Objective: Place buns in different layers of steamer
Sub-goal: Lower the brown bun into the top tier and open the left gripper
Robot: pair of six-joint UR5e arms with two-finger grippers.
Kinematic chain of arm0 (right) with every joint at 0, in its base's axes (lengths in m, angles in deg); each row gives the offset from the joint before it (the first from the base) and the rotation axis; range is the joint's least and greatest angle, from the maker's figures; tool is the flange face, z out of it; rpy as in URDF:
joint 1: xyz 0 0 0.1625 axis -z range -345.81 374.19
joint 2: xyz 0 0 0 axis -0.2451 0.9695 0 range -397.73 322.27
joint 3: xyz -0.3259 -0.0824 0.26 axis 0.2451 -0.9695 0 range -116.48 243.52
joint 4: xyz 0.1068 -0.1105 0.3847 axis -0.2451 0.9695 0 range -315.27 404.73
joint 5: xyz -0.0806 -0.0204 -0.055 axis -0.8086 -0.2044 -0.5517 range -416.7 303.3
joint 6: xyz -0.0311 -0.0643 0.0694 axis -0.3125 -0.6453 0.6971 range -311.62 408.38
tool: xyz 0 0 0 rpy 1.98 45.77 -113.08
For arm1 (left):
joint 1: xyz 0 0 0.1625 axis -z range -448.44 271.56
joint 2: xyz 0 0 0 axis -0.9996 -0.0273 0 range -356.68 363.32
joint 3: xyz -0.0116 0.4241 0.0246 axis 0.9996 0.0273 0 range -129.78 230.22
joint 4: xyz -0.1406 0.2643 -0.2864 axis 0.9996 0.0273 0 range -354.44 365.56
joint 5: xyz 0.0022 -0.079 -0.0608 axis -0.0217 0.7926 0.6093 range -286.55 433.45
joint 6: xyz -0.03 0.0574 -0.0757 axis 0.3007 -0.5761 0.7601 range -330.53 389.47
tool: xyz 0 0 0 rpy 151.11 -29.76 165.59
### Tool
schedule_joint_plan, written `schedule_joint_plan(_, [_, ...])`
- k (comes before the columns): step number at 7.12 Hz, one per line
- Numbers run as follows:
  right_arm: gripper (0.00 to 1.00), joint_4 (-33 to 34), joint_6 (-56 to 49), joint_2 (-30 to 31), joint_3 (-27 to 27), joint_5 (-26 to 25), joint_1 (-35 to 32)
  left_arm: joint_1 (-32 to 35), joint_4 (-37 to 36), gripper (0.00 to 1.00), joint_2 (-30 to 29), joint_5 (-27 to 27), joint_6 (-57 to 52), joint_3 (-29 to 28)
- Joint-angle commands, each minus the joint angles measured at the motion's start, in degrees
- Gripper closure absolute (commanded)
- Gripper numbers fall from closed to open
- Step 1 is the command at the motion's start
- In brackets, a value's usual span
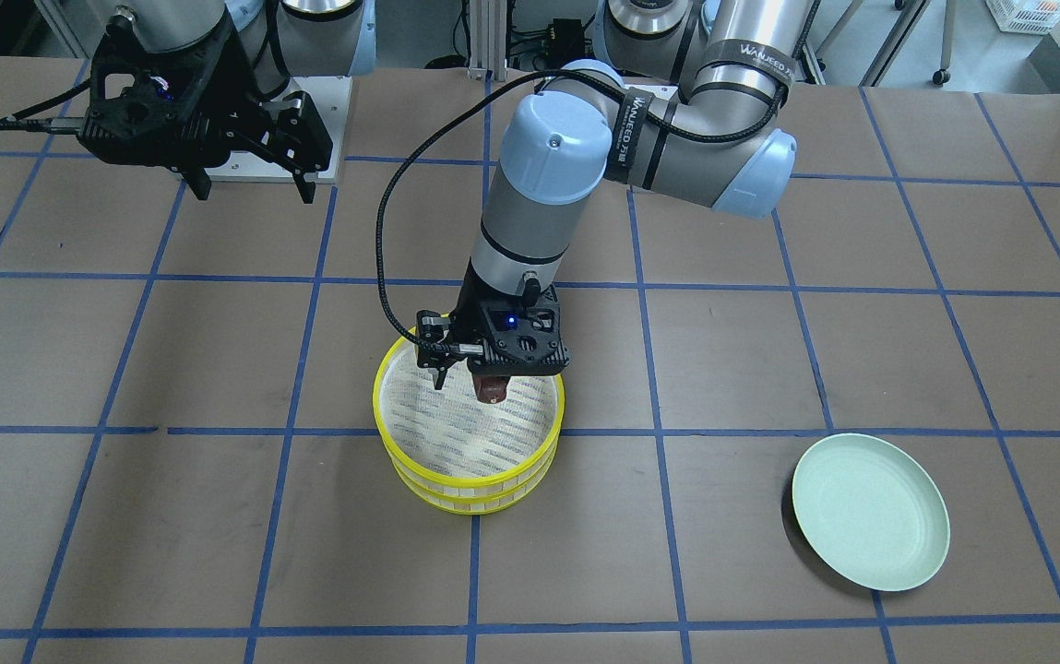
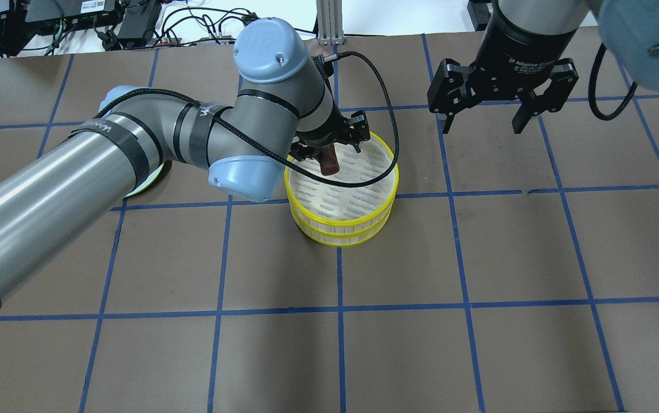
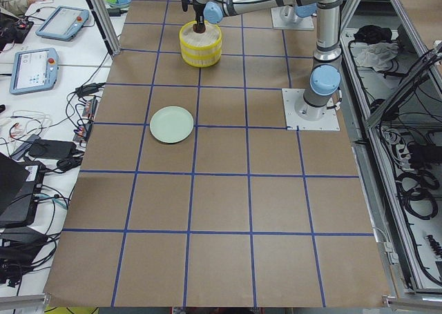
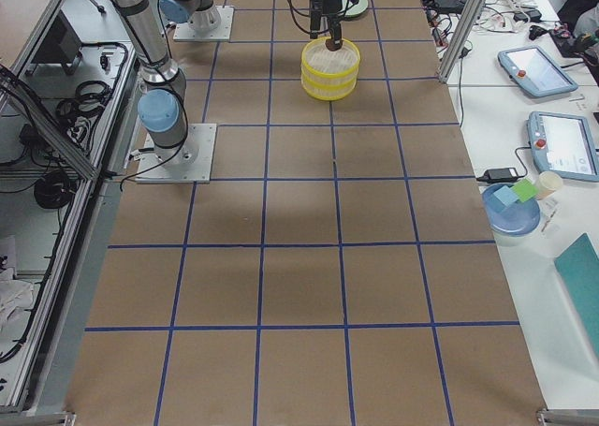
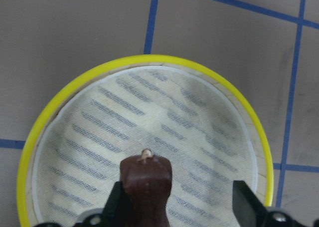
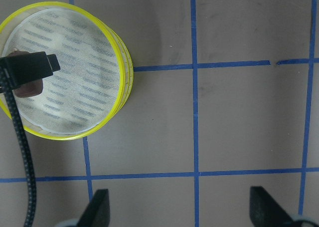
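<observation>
The steamer's two stacked yellow-rimmed layers (image 1: 470, 481) stand mid-table, also in the overhead view (image 2: 340, 221). The top layer's white mesh floor (image 5: 189, 122) is bare apart from the bun. The dark reddish-brown bun (image 5: 147, 179) stands on end over the top layer's robot-side part (image 2: 329, 163). My left gripper (image 5: 180, 202) is right above it. Its jaws are open: the bun lies against one finger and the other finger (image 5: 244, 199) is apart from it. My right gripper (image 2: 482, 129) hangs open and empty above the table, off to the steamer's side. The cream-white bun is hidden.
A pale green plate (image 1: 871, 512) lies on the table on my left side, away from the steamer; in the overhead view my left arm mostly covers it. Brown paper with blue tape lines covers the table. Tablets and clutter sit on side benches (image 3: 31, 69).
</observation>
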Motion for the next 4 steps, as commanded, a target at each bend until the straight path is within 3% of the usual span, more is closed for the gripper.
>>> schedule_joint_plan(1, [0.00,-0.2,0.0,0.0,0.0,0.0,0.0,-1.6,1.3,0.00,0.9,0.2,0.0,-0.1])
schedule_joint_plan(2, [0.00,-0.2,0.0,0.0,0.0,0.1,0.0,-1.5,1.3,0.00,1.1,0.2,0.0,-0.2])
schedule_joint_plan(4, [0.00,-0.2,0.0,0.0,0.0,0.1,0.0,-4.6,2.3,0.00,2.8,0.3,-10.8,-1.4])
